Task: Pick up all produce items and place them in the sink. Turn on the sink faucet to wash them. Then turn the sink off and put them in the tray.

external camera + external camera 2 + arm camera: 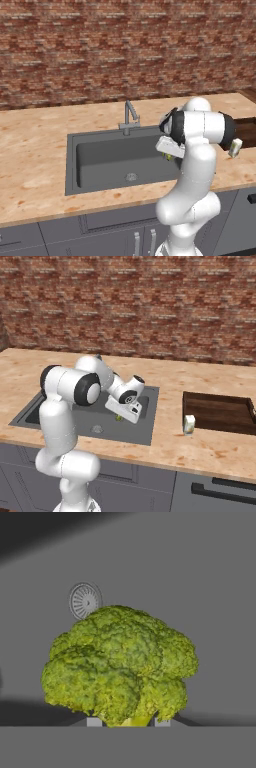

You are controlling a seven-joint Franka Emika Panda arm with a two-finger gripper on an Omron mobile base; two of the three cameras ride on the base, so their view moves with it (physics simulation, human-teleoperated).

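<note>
We hold the broccoli [120,664] pinched in our gripper [124,722] above the sink [100,160], near its drain [85,601], ready for release.

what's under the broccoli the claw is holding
The broccoli hangs in the claw over the sink. Below it are the grey basin floor and the drain. The floor directly beneath is covered by the floret.

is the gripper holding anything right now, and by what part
Yes, the gripper holds the broccoli by its stalk end, the jaws closed on either side of it, bushy top pointing away. It hangs over the sink.
</note>
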